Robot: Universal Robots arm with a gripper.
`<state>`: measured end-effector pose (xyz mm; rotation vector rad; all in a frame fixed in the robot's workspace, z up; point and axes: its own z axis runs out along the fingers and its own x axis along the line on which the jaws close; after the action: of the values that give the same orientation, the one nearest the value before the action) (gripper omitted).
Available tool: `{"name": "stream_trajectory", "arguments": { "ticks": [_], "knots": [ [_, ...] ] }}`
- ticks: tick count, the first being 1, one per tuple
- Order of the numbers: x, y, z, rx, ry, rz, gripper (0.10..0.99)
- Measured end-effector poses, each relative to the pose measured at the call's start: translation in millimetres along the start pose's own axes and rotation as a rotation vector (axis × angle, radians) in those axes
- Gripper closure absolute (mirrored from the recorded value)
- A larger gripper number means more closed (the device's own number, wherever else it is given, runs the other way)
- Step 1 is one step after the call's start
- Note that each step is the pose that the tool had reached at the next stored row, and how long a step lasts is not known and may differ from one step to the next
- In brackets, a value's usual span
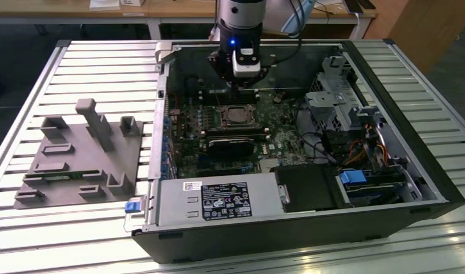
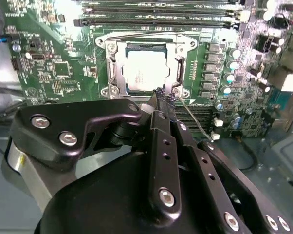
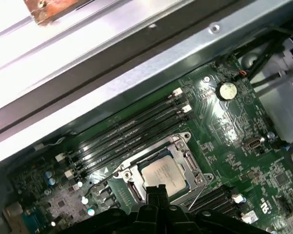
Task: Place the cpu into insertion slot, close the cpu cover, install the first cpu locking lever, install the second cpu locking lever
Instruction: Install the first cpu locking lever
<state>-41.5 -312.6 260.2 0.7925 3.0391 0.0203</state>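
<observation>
The cpu (image 2: 142,71) (image 3: 163,176) lies flat in the insertion slot (image 1: 234,116), its pale metal face showing through the window of the cpu cover (image 2: 113,72) (image 3: 130,181), which rests down over it. My gripper (image 2: 161,93) (image 3: 156,194) (image 1: 242,90) is shut, its tips just above one corner of the socket. A thin wire locking lever (image 2: 196,121) (image 3: 197,196) sticks out at an angle from that corner, right beside the tips. The other lever (image 2: 146,34) (image 3: 103,179) runs along the socket's side that faces the memory slots.
The motherboard sits inside an open computer case (image 1: 415,188) on a slatted table. Long black memory slots (image 2: 156,14) border the socket. A black heatsink block (image 1: 230,147), cables and drive bays (image 1: 346,114) crowd the exterior view's right. A grey fixture (image 1: 80,154) stands outside at the exterior view's left.
</observation>
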Motion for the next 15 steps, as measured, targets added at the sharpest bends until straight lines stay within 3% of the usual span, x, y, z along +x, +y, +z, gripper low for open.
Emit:
{"name": "stream_trajectory", "arguments": {
  "ticks": [15],
  "knots": [
    [0.0,0.0,0.0,0.0,0.0013,-0.202,0.98]
  ]
}}
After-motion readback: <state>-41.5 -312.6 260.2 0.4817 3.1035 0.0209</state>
